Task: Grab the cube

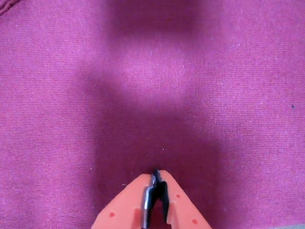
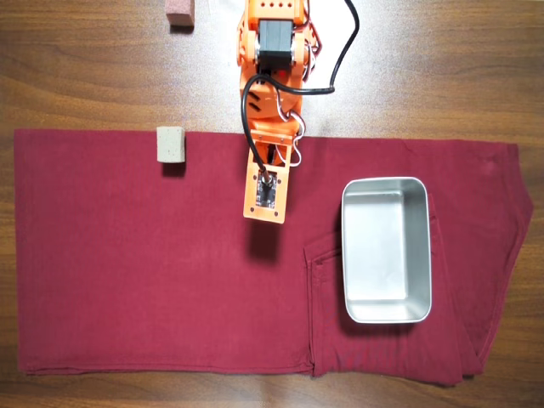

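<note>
Gripper (image 1: 156, 172): jaws closed, empty, above bare cloth (image 2: 127, 272).
Cube (image 2: 171, 144): on cloth's top edge in overhead view, well left of arm (image 2: 270, 51).
Tray (image 2: 386, 250): right side, empty.

The overhead view looks straight down from afar; the wrist view hovers close above the shared cloth (image 2: 153, 280).
</note>
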